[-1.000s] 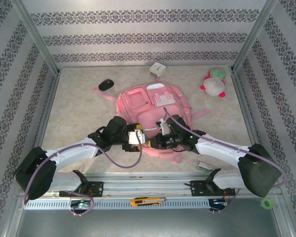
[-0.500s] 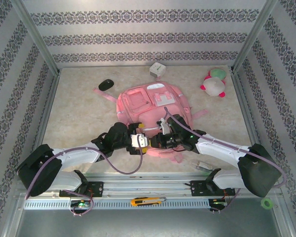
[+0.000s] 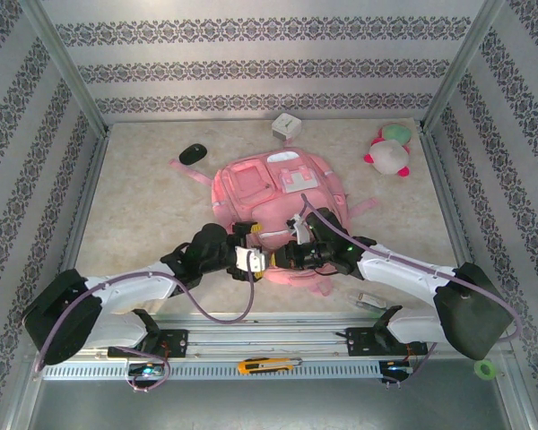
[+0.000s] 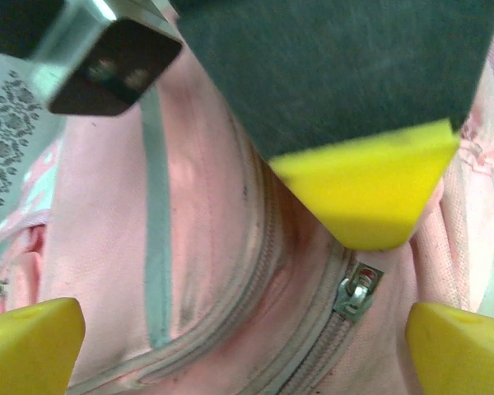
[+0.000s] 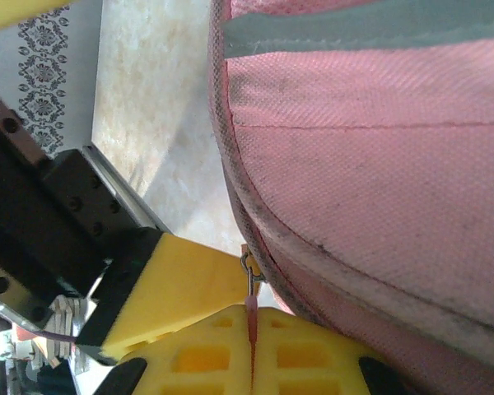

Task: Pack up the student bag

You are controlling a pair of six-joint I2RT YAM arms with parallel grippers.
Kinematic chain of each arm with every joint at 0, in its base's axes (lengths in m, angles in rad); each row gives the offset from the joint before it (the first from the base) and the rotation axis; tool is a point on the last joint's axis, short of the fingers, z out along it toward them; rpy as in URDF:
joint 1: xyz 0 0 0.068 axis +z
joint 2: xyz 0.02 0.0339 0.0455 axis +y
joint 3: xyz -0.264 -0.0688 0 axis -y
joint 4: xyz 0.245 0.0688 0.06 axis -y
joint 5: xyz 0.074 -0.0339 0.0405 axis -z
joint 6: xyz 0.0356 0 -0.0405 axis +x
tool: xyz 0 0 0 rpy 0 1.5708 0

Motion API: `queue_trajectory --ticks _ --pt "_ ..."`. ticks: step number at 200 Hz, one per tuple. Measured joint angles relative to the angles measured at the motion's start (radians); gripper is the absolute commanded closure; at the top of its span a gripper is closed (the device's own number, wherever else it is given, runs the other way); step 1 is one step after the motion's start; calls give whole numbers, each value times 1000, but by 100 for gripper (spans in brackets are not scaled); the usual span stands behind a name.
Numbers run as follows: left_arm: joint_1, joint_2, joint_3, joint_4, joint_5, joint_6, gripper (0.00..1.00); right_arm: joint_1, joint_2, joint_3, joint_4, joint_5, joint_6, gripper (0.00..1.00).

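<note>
"What's nearest us?"

"At the backpack's point(image 3: 282, 184) near edge, the right fingers point(image 3: 278, 259) are clenched on a zip tab point(image 5: 252, 317). The left fingers point(image 3: 253, 261) hang spread wide, gripping nothing, above a zip slider point(image 4: 358, 293)."

"And the backpack itself?"

"Flat on the bench point(image 3: 134, 210). Beyond it: a black mouse point(image 3: 194, 153), a white box point(image 3: 287, 125), a plush toy point(image 3: 390, 152)."

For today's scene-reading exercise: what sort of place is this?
Likely a robot test cell: two arms bolted to a rail, patterned walls boxing in the table, a pink student bag laid out.
</note>
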Motion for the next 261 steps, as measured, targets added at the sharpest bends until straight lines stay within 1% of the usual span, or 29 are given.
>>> queue_trajectory --ticks 45,92,132,166,190,217,261 --pt "0 60 14 23 -2 3 0 -6 -3 -8 2 -8 0 100" --pt "0 105 16 80 -5 -31 1 -6 -3 -13 3 -9 1 100" --pt "0 110 20 97 -7 -69 2 -6 -3 -13 4 -10 3 100" --pt "0 111 24 114 -4 -98 6 -6 -3 -13 7 -11 3 100" --pt "0 115 26 114 -4 -114 6 -6 1 -13 11 -14 4 100" --pt "0 127 27 114 -3 -121 6 -6 13 -13 11 -18 5 94" --pt "0 132 32 114 -1 -126 6 -6 14 -13 12 -20 8 90"
